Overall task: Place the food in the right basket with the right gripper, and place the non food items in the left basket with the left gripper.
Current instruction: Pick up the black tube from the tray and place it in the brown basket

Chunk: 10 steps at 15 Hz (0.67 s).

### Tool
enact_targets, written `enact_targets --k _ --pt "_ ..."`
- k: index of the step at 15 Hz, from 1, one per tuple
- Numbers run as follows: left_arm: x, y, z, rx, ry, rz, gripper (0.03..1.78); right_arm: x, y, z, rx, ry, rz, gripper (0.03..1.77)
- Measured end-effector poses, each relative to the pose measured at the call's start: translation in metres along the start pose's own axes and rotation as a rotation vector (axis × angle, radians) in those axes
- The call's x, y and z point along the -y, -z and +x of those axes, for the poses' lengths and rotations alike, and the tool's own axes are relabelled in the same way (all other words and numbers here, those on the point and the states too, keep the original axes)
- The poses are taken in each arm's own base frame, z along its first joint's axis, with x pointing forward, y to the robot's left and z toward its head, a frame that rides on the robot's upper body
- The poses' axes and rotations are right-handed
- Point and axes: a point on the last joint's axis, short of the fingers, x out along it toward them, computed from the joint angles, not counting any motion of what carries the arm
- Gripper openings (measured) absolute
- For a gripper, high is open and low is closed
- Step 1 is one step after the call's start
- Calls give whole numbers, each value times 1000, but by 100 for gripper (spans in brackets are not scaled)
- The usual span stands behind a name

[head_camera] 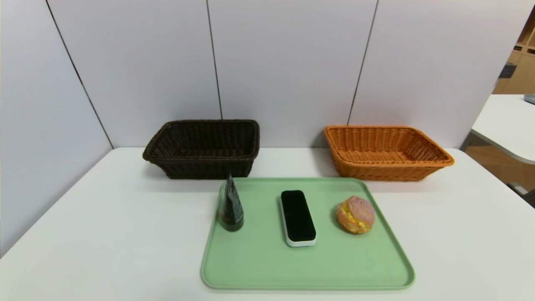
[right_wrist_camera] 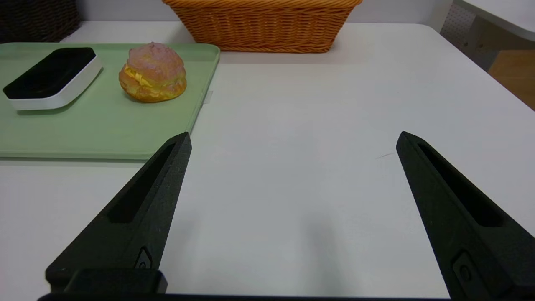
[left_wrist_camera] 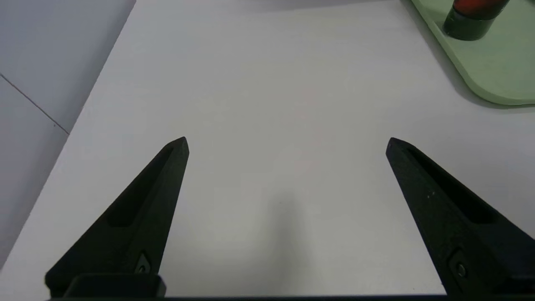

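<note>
While my left gripper point(left_wrist_camera: 287, 142) hangs over bare white table point(head_camera: 104, 217) with its two black fingers point(left_wrist_camera: 167, 167) spread wide and nothing between them, my right gripper point(right_wrist_camera: 294, 140) hangs the same way on the other side, fingers point(right_wrist_camera: 171, 163) apart and empty. Neither one shows from my head; each appears only in its own wrist view.

Just ahead of the right gripper and to its left lies the green tray point(head_camera: 259, 267). On it, near its right edge, sits the bun point(head_camera: 355, 215), pink crackled top, yellow filling round the middle. The black bar point(head_camera: 297, 217) with its white base lies flat in the tray's middle, and the dark pouch point(head_camera: 231, 207) stands upright at the left edge; from my left wrist I catch only the foot of the pouch on the tray's corner.

Farther back, against the wall panels, the dark brown basket point(head_camera: 167, 144) stands on the left and the orange basket point(head_camera: 418, 165) on the right, well apart. Both look to hold nothing.

So I judge the job not yet begun: all three things wait on the tray. The bun is for my right gripper and the orange basket; the pouch and bar are for my left and the dark one.

I can read no brand, label or writing on anything.
</note>
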Motion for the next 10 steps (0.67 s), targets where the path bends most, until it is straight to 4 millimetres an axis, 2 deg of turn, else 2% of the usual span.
enact_targets --k 2,4,7,10 --pt "-3 -19 2 -71 53 19 169 0 0 0 0 0 0 170" --pt "-4 -40 12 -124 120 43 169 0 0 0 0 0 0 170" --pt "0 -67 37 -214 279 106 169 0 0 0 0 0 0 170" --pt "16 -82 66 -292 407 182 169 0 0 0 0 0 0 170"
